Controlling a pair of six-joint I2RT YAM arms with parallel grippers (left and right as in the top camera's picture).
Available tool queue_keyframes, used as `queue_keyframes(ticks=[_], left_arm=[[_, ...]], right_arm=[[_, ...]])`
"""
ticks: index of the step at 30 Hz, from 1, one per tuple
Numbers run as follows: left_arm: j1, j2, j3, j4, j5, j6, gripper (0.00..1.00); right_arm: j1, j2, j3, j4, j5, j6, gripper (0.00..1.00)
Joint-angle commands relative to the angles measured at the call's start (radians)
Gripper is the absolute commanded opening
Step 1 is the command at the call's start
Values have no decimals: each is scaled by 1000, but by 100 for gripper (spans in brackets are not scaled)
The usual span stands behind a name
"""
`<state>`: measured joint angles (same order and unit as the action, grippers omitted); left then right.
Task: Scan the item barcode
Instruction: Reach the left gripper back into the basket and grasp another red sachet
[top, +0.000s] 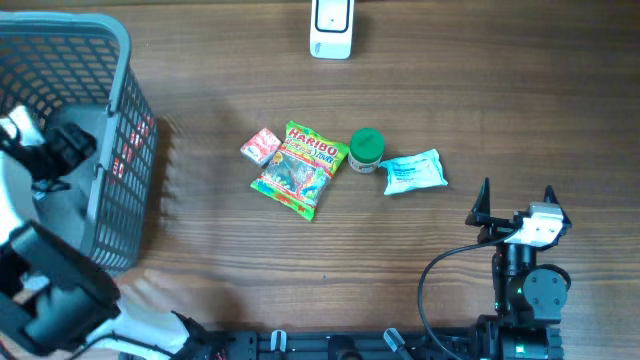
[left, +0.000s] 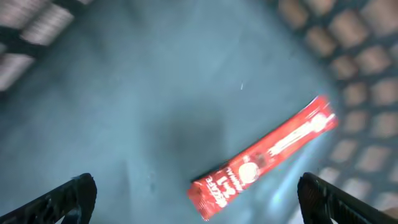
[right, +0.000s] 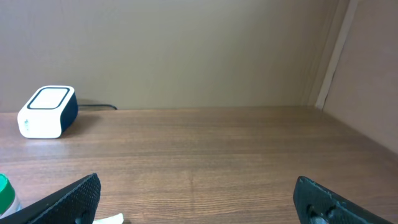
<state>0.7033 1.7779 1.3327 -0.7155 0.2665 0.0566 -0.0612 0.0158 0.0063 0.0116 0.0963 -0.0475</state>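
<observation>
The left fingers (left: 68, 200) stand wide apart, one at each lower corner of the left wrist view, with nothing between them. Just above them a long red packet (left: 267, 155) lies flat and slanted on the grey floor of the basket (left: 93, 81), its upper end towards the right of the frame near the mesh wall. The fingers do not touch it. From overhead the left arm (top: 55, 150) reaches down into this grey basket (top: 122, 110) at the left edge of the frame.

The right fingers (top: 481, 205) are also spread apart and hold nothing. They hover over bare tabletop (top: 480, 90) at the lower right of the overhead frame. In the right wrist view these fingers (right: 68, 199) frame the lower corners, and the white scanner (right: 46, 111) sits at the left of the frame near the back wall.

Overhead, that scanner (top: 331, 28) stands at the top centre. A row of items lies in the middle of the tabletop, well apart from both arms: a small pink packet (top: 261, 146), just right of it a Haribo bag (top: 300, 168), then a green-lidded jar (top: 366, 150) touching the bag's corner, and a pale blue pouch (top: 414, 172) beside the jar. No barcode can be made out on any of them
</observation>
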Motion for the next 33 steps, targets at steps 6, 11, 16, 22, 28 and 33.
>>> queue_keyframes(ticks=[6,11,16,22,28,33], left_arm=[[-205,51,-5,113,-238,523,100],[-273,93,-5,138,-309,681,100],[-269,196,-5,100,-301,707,100],[-259,251,-5,134,-297,642,84],[-173,252,-6,94,-23,440,4],[-137,159,107,98,10,120,4]], right_arm=[[2,-6,-1,3,-7,-5,100],[2,-6,-1,3,-7,-5,100],[2,-6,-1,3,-7,-5,100],[2,-6,-1,3,-7,-5,100],[2,-6,-1,3,-7,-5,100],[2,-6,-1,3,-7,-5,100]])
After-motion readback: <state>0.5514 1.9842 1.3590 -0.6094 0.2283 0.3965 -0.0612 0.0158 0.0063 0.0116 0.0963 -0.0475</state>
